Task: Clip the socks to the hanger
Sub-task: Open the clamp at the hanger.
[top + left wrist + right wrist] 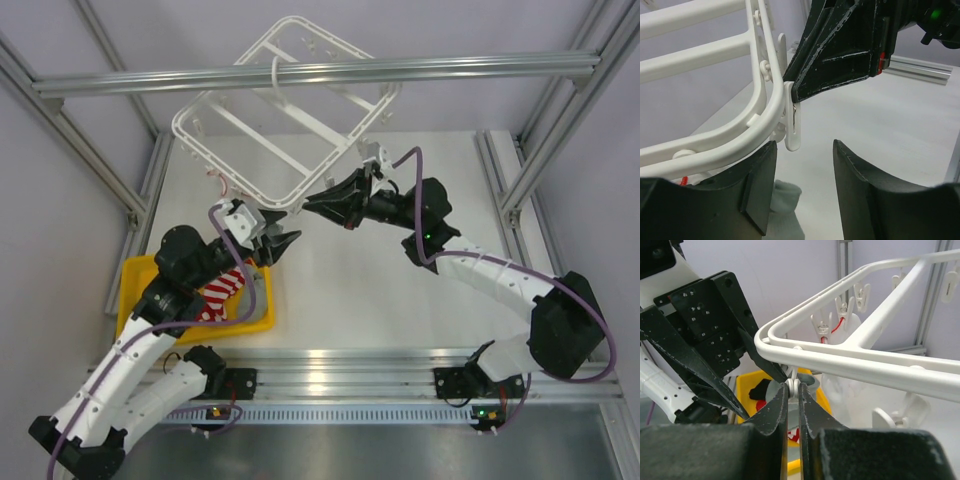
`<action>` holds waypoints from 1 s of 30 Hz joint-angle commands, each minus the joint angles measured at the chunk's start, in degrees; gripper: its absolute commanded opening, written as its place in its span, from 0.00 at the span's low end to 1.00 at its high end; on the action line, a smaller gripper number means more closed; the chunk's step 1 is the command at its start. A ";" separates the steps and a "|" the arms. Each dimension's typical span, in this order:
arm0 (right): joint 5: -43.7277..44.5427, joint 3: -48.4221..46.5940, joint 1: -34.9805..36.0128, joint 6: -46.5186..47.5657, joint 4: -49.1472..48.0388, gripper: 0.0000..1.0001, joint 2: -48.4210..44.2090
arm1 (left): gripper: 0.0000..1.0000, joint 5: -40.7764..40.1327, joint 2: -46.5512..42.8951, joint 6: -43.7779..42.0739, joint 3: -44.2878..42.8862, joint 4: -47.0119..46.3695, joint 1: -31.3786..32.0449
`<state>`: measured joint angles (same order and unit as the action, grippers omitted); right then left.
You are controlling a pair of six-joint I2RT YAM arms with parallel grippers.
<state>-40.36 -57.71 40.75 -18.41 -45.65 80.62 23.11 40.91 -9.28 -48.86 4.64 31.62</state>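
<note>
Clip (792, 131) on the rounded corner of the hanger (695, 57) is the one in play. Right gripper (793, 390) is closed tight on its top tabs with nothing else in its grip. I read that as squeezing the clip mouth apart, but I can't confirm how wide the mouth is from these views.

Left gripper (804, 150) sits just below the clip with its jaws wide apart and nothing pinched between the pads. Grey sock (786, 192) shows low down by the inner face of one finger. I can't tell if it's draped on the gripper or lying underneath. Striped sock (222, 292) is in the yellow tray (235, 326), under my left arm.

My read is that this is the feed-in step, with the sock not yet in the clip.

How I'd run it:
- hold the right squeeze steady and don't pull, because the hanger swings from its hook
- get a firm pinch on the sock cuff with a short edge sticking out past the fingertips
- bring that edge up from below, straight into the clip mouth
- let the right go first, then the left

Risk: two sets of fingers crowd one corner, so I'd go slow.
</note>
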 commanded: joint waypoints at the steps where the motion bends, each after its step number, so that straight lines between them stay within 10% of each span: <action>1: 1.07 -0.21 0.82 -1.89 -0.41 0.00 -2.40 | 0.54 -0.70 0.58 -0.66 -0.01 -4.20 0.20; 9: 4.93 -3.19 0.82 -6.79 7.93 0.00 -2.66 | 0.54 -3.16 -1.35 -0.92 -1.06 0.00 0.20; 30: 22.86 -7.06 0.82 -27.29 25.17 0.00 -5.91 | 0.42 -11.23 3.29 -22.70 -8.36 53.54 0.11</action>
<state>-23.90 -61.30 41.28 -42.85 -22.87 77.21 16.29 40.60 -25.71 -56.27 49.82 31.59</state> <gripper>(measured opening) 0.052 0.428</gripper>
